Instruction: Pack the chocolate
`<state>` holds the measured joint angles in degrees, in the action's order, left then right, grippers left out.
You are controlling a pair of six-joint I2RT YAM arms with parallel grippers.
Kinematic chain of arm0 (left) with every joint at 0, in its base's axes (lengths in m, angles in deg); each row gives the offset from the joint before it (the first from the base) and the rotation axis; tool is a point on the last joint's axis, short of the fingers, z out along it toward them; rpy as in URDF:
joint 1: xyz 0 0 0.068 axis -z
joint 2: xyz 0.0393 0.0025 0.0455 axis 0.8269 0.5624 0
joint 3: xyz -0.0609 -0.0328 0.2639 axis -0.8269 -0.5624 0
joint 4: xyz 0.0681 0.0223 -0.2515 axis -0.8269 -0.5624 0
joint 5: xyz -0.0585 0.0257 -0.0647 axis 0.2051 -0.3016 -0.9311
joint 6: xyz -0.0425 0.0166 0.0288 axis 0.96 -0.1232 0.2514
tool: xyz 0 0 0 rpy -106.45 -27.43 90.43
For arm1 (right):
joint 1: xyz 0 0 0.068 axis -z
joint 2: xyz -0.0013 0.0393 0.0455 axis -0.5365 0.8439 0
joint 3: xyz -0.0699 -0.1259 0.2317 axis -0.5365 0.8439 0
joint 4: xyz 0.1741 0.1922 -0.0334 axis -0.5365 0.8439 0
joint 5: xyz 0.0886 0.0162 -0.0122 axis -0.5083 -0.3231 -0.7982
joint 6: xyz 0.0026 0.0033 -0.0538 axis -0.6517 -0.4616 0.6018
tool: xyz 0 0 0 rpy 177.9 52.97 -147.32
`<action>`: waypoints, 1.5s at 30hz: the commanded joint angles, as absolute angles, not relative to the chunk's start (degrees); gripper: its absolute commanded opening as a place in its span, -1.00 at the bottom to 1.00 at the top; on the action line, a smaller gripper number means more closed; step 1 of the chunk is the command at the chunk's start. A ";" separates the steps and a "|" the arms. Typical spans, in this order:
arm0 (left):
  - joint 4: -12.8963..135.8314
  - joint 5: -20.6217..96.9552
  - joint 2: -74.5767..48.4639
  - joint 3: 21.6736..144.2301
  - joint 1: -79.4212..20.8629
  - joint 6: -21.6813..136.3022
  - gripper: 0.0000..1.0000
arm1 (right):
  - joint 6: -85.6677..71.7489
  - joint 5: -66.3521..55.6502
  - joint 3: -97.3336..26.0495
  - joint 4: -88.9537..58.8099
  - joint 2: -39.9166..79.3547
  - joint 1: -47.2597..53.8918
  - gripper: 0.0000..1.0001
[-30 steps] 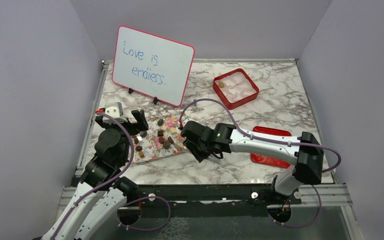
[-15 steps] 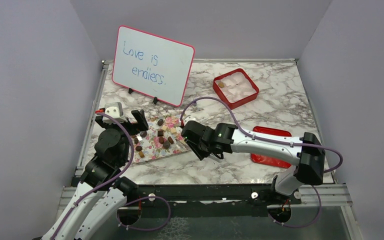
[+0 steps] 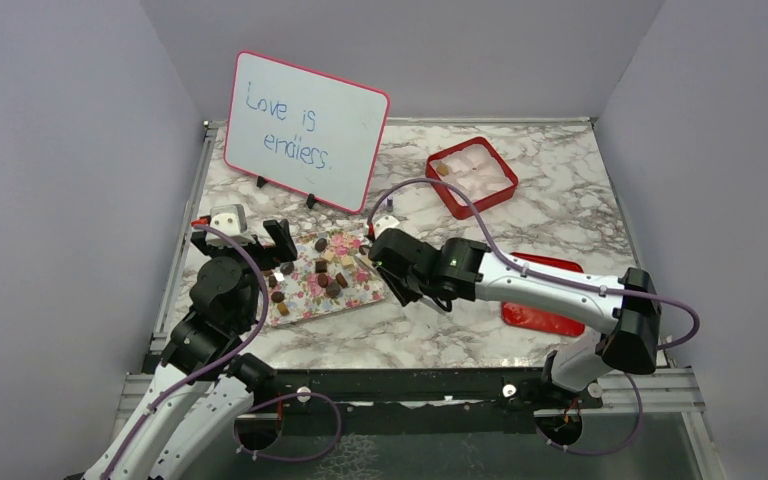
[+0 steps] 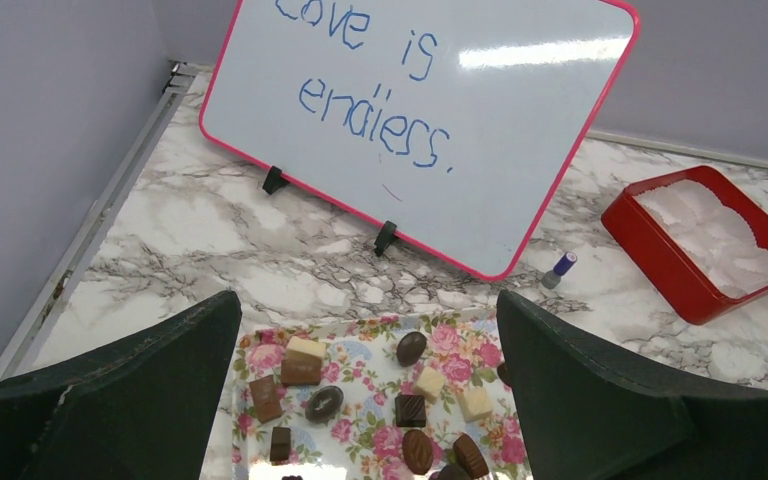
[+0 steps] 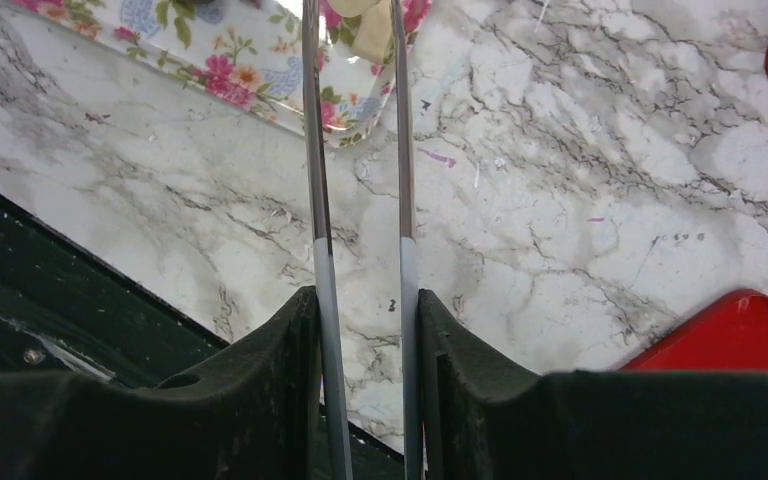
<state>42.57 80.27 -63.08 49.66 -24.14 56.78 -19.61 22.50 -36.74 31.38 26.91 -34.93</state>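
Note:
Several chocolates, dark, reddish-brown and pale tan, lie on the pink floral tray; they also show in the left wrist view. One chocolate sits in the red box. My left gripper is open and empty above the tray's back left corner. My right gripper is shut on metal tongs. The tong tips are at the tray's right edge, with a pale tan chocolate between them.
A pink-framed whiteboard stands at the back left. A red lid lies under my right arm. A small purple-capped marker lies by the whiteboard's right foot. The table's dark front rail is close.
My right arm has shifted a little farther back and up, with the tongs still at the tray's right edge. The left arm has not moved.

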 commanded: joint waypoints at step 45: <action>43.18 67.61 -57.41 49.46 -23.96 57.68 0.98 | -13.54 18.05 -58.17 19.67 47.17 10.72 -0.43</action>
